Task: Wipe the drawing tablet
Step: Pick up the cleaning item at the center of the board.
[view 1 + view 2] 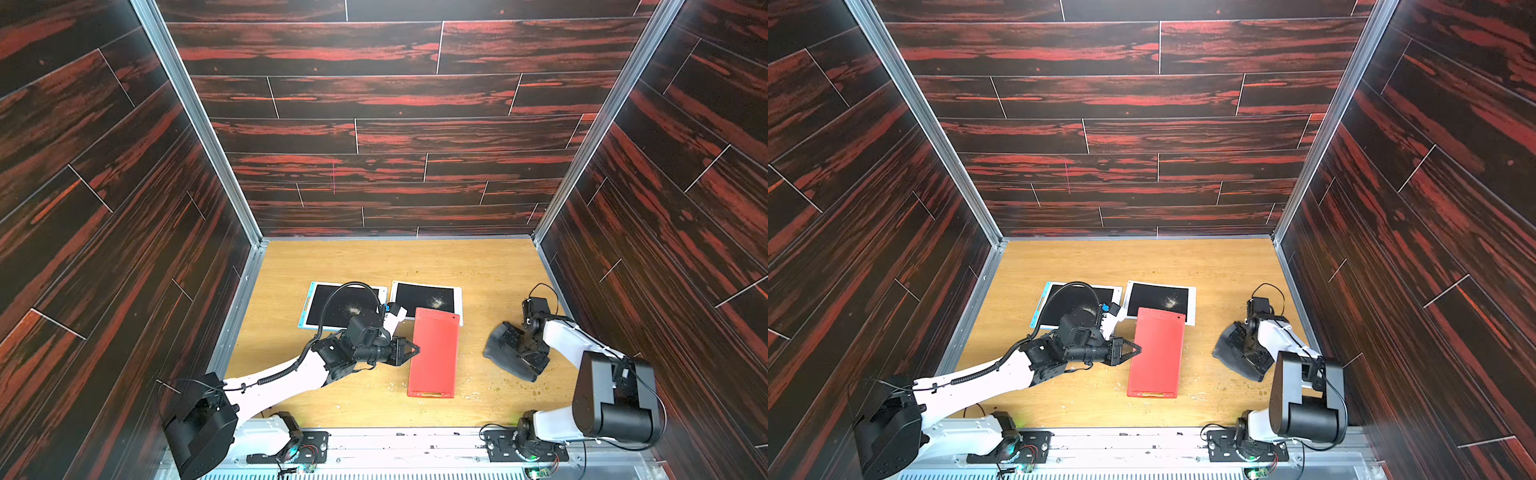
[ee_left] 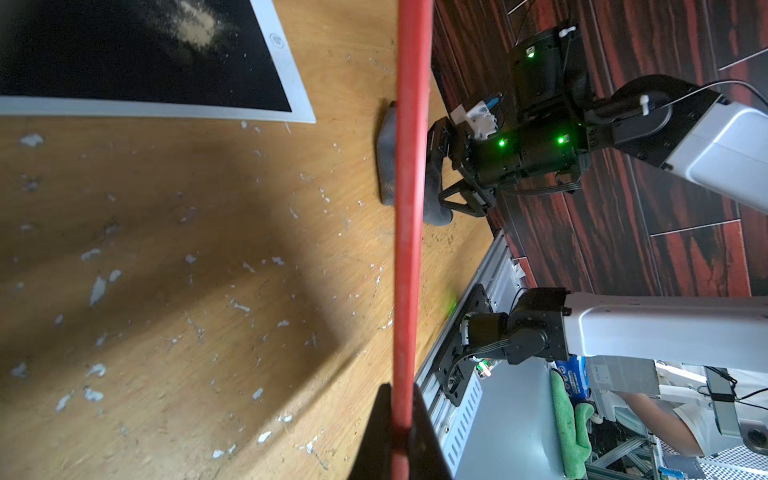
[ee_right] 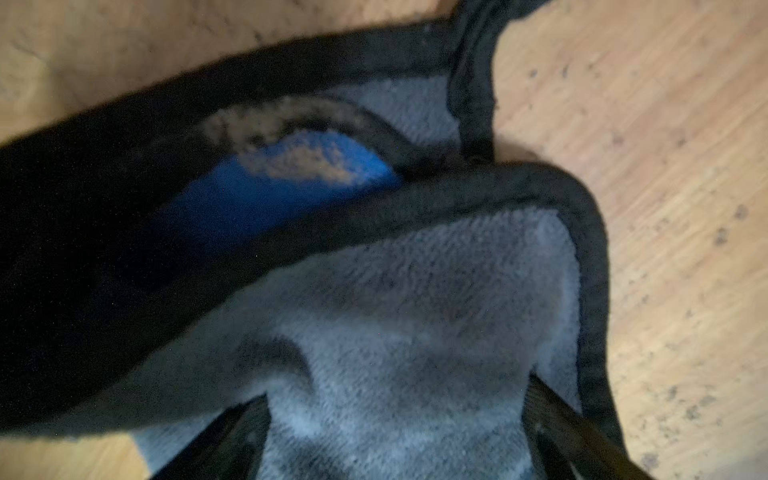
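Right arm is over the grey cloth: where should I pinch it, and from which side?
Pinch the raised hump in the middle of the grey cloth, straight down from above. It lies bunched on the table, edges likely hard to get under, and the hump sits between the right gripper's open jaws.

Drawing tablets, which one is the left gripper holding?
The red tablet, pinched along its long edge by the left gripper. The blue-framed tablet and white-framed tablet lie flat farther back, dust on their screens.
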